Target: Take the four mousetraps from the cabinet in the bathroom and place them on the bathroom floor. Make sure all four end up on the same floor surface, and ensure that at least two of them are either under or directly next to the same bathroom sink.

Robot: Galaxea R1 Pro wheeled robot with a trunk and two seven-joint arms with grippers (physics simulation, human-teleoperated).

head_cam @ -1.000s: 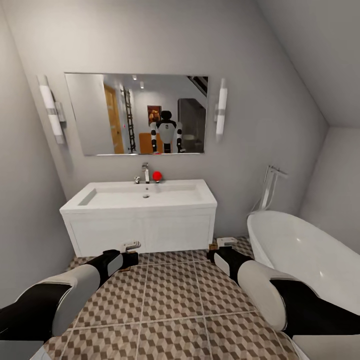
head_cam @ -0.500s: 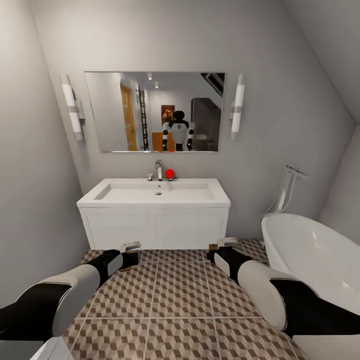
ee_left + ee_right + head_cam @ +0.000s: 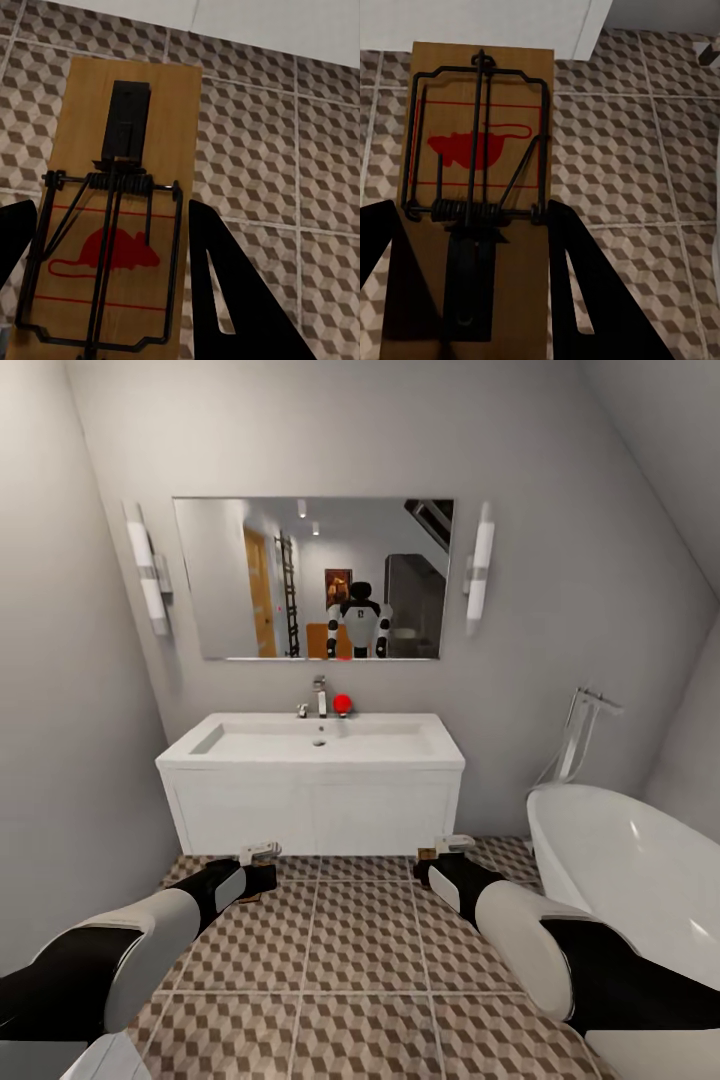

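Note:
My left gripper (image 3: 109, 206) is shut on a mousetrap (image 3: 127, 150), a brown wooden board with a black wire spring and a red mouse print, held above the patterned bathroom floor (image 3: 255, 172). A second mousetrap (image 3: 480, 90) sits between the fingers of my right gripper (image 3: 471, 204), which is shut on it. In the head view both grippers, left (image 3: 262, 860) and right (image 3: 440, 852), hover over the tiles just in front of the white sink (image 3: 312, 742) and its vanity. The cabinet is in view.
A white bathtub (image 3: 640, 870) with a chrome tap fills the right side. Grey walls close in on the left and behind the vanity. A mirror (image 3: 312, 578) above the basin reflects me. A small red object (image 3: 342, 703) sits by the chrome tap (image 3: 320, 696).
The whole head view has shifted, so the sink now sits more centred and slightly farther off. Both arms hold the same pose with their mousetraps.

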